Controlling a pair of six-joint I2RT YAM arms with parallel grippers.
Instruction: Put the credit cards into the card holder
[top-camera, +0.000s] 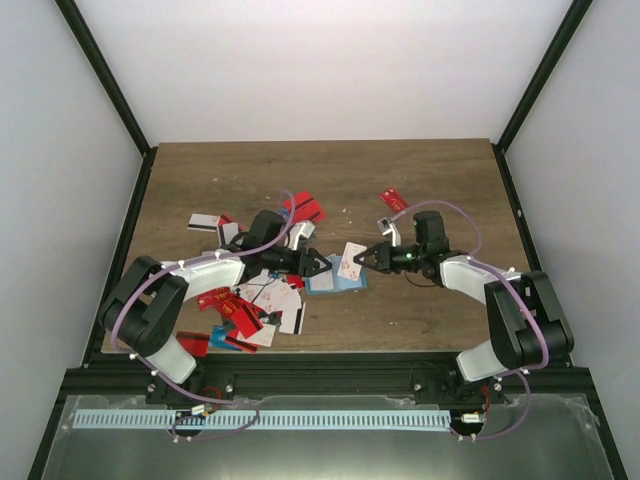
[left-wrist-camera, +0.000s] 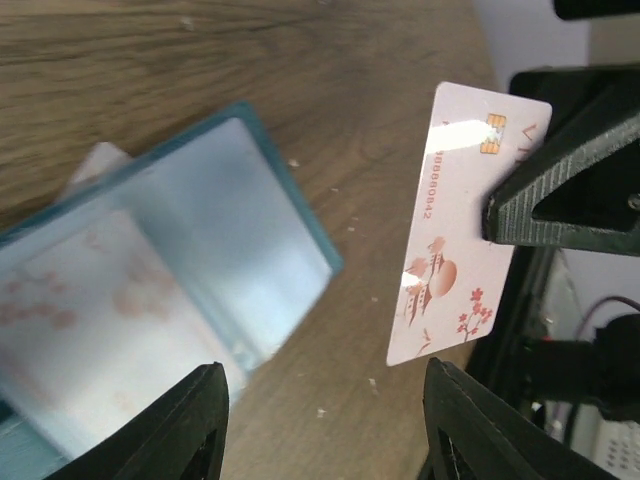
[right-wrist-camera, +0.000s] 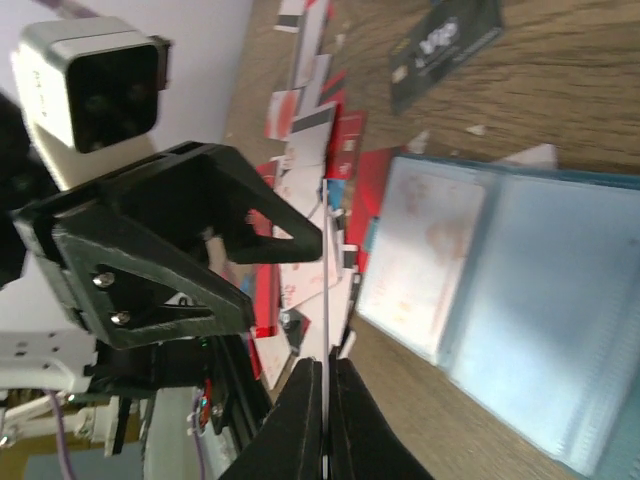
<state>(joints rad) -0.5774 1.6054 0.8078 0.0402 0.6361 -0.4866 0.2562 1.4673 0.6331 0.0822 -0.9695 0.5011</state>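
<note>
The right gripper (top-camera: 372, 258) is pinching a white flower-printed card (top-camera: 352, 261) at frame centre, its jaws closing thin on the card's edge. The left gripper (top-camera: 318, 265) is facing it from the left, standing part-open and gripping nothing. The open teal card holder (top-camera: 335, 283) is lying just below both. The other credit cards (top-camera: 255, 300) are lying scattered toward lower left.

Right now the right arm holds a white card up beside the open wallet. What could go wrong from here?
1. The right fingers pinch the white card only along one edge, so it may pivot or slip on contact.
2. The wallet looks unpinned on the table; a push into a pocket could slide it.
3. The left fingers stand open close to the card, so they might clash with it.
</note>
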